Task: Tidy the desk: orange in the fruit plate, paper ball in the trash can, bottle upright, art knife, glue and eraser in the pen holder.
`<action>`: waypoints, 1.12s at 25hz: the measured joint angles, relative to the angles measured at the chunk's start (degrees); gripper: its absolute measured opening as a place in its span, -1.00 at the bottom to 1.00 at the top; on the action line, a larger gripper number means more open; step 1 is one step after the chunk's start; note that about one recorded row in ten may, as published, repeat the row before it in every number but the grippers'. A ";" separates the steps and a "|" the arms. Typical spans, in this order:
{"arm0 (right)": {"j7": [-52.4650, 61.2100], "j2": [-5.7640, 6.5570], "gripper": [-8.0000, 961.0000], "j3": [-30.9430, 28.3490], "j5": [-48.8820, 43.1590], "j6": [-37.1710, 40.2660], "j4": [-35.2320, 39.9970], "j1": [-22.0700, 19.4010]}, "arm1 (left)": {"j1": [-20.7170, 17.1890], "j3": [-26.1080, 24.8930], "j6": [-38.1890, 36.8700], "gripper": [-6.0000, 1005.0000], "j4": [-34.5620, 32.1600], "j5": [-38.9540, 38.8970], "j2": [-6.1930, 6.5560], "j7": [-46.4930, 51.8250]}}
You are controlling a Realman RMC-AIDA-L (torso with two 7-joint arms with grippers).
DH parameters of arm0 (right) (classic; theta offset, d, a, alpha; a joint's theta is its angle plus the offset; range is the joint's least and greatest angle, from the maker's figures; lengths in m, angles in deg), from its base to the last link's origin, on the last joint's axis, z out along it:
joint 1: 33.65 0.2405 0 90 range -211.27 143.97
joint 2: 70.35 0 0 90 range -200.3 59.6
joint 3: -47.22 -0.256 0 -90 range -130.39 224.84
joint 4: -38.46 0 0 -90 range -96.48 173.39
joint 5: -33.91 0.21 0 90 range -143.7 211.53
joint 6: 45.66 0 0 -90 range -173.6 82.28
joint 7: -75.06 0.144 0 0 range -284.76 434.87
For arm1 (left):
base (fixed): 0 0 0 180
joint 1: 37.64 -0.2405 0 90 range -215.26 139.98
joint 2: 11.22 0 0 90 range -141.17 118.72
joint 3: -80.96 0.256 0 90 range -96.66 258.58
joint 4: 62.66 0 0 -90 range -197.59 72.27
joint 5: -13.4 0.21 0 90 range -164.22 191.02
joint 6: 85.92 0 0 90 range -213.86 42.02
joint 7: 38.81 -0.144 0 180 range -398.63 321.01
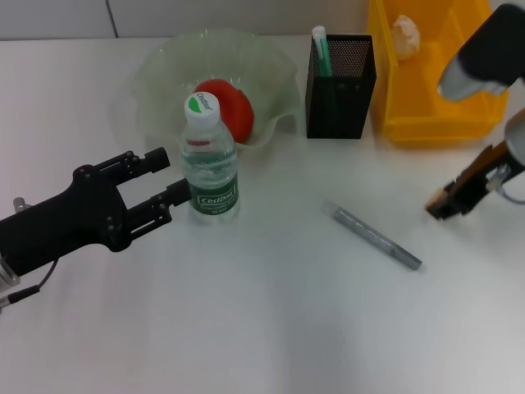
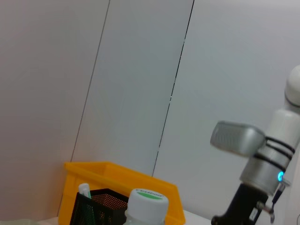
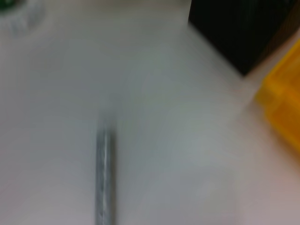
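The bottle [image 1: 210, 160] stands upright just in front of the left jaws [image 1: 168, 175], which are open and empty. The art knife [image 1: 376, 238] lies flat on the surface [image 1: 262, 328], beside the right jaws [image 1: 439, 205]; I cannot tell if those are open. Come down slowly over its middle.

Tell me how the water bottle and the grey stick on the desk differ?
The bottle stands upright; the grey stick lies flat, angled across the desk. The bottle is wide, clear, with a green label and green-topped cap; the stick is thin, plain grey. The bottle sits just in front of the fruit plate, right beside the open left hand; the stick lies alone, apart from the right hand. Both rest on the white desk.
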 joint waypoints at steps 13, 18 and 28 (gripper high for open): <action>0.59 1.39 -0.16 -16.94 11.64 2.73 10.70 7.46 | 0.11 0.09 -0.72 0.21 0.02 0.01 0.07 0.03; 1.00 1.53 -0.14 -16.71 7.46 -3.32 -0.59 15.04 | 0.47 0.13 -0.71 0.21 -0.02 0.01 0.10 0.06; 2.24 0.99 -0.10 -12.94 5.21 -13.56 -13.25 19.79 | 0.73 0.18 -0.25 0.21 1.22 0.01 0.03 -0.76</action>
